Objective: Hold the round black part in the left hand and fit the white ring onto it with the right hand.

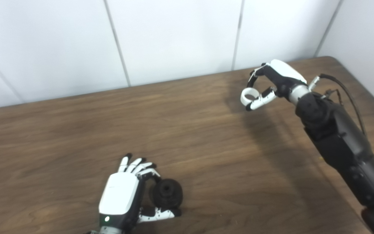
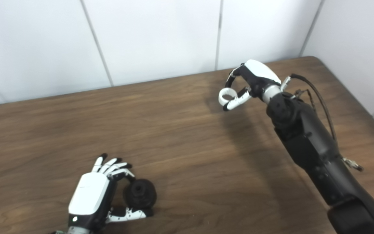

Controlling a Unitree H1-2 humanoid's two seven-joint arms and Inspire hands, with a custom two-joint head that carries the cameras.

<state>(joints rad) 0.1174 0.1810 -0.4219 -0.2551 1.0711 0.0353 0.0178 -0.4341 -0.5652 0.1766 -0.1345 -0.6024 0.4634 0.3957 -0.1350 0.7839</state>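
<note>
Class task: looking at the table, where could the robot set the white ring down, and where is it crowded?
Bare wood fills the table between the left hand and the right hand, and the far left. It is crowded only near the black part and under the white ring.

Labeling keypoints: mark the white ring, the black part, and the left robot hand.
white ring [image 1: 249, 95], left eye view, its band.
black part [image 1: 167, 193], left eye view, its face.
left robot hand [image 2: 89, 192], right eye view, white back shell.
</note>
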